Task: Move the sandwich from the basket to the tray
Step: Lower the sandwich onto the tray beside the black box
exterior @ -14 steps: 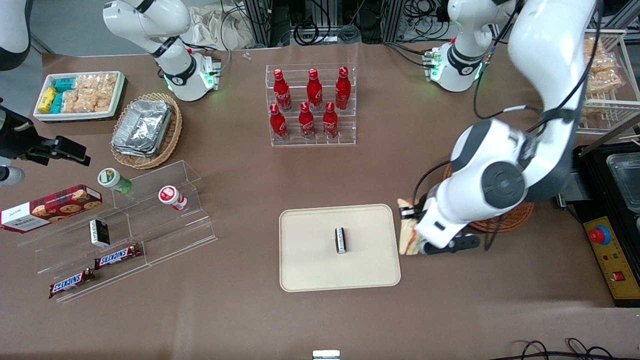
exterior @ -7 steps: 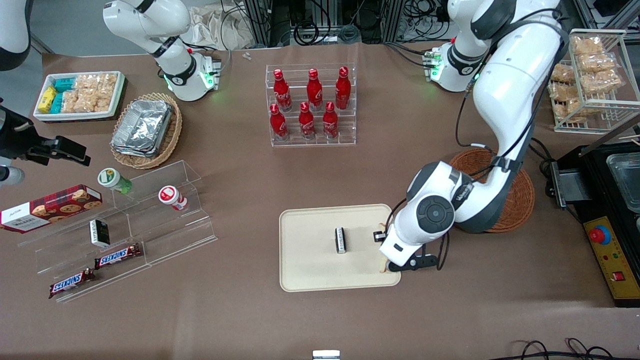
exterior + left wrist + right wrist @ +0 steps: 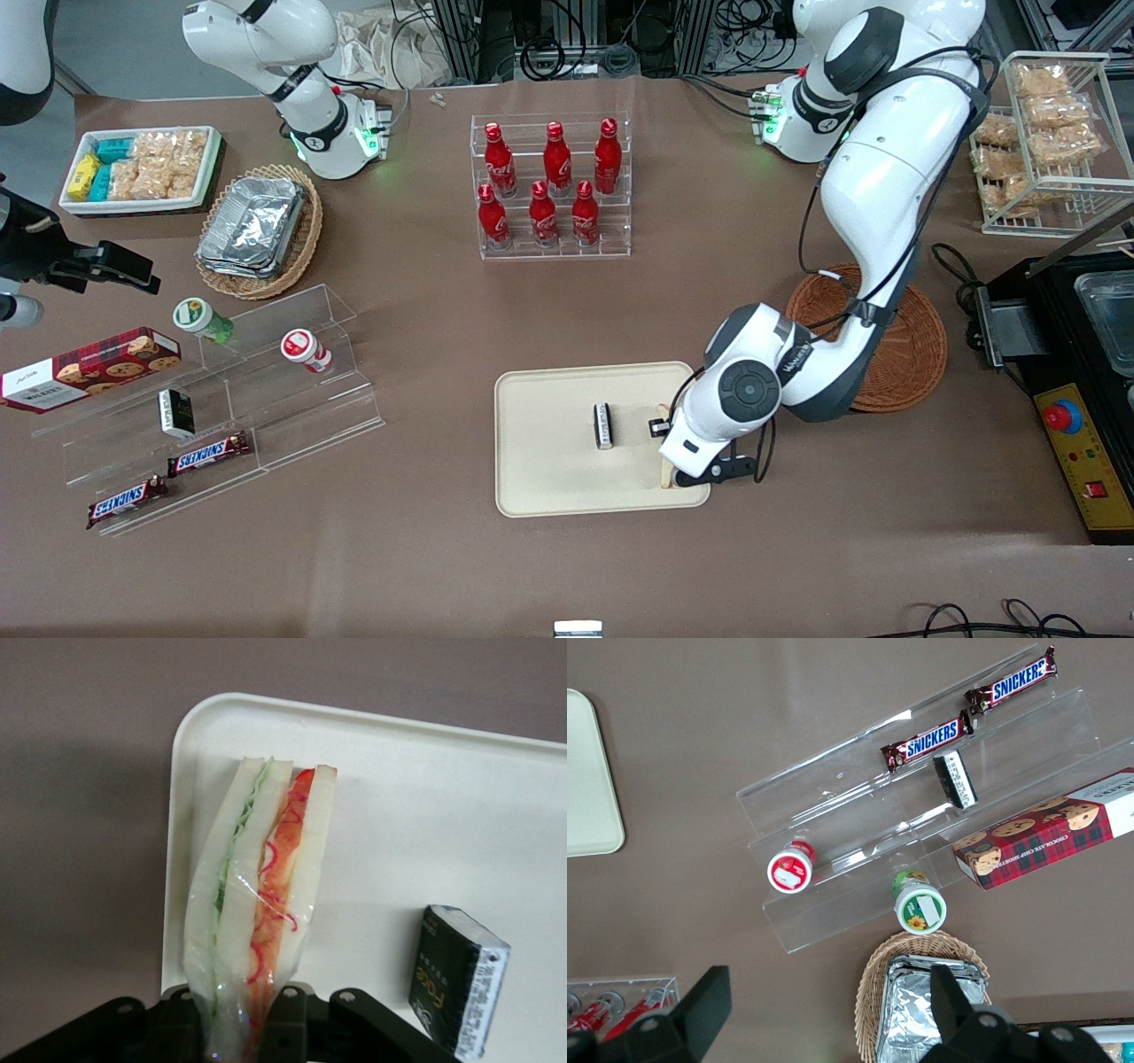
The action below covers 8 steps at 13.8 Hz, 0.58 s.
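Half of clear-wrapped white-bread sandwich wedge (image 3: 257, 904) hidden by arm in front view; black two-finger gripper (image 3: 244, 1028) pinching its base, over cream rectangular tray (image 3: 549, 478) corner. Round reddish-brown wicker basket (image 3: 912, 354) nearby on brown tabletop (image 3: 425, 567).

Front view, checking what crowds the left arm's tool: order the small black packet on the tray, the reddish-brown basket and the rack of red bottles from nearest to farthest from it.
The tool holds the sandwich over the tray.
1. Small black packet: on the tray, beside the tool.
2. Basket: toward the working arm's end.
3. Rack of red bottles: farthest from the camera.
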Available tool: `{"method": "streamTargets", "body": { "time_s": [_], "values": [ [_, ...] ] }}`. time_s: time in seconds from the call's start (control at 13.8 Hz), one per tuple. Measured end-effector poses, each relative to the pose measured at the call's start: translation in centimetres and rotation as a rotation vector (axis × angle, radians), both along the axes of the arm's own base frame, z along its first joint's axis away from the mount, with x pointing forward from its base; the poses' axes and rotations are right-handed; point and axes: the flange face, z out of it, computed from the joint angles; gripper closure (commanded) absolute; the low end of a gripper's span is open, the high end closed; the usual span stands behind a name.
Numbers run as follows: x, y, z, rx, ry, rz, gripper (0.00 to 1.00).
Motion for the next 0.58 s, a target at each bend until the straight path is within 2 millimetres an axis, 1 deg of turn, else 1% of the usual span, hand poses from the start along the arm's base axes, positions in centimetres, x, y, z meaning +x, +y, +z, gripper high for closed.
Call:
{"method": "streamTargets", "body": {
  "time_s": [0.07,0.22,0.36,0.58],
  "values": [
    [-0.3,-0.4,-0.4,0.019,-0.004,0.007,0.51],
    [-0.8,-1.0,-1.2,0.035,-0.001,0.01,0.0],
    [-0.9,-1.1,-1.6,0.037,0.003,0.013,0.0],
    [-0.9,-1.1,-1.5,0.038,0.002,0.027,0.0]
  ]
}}
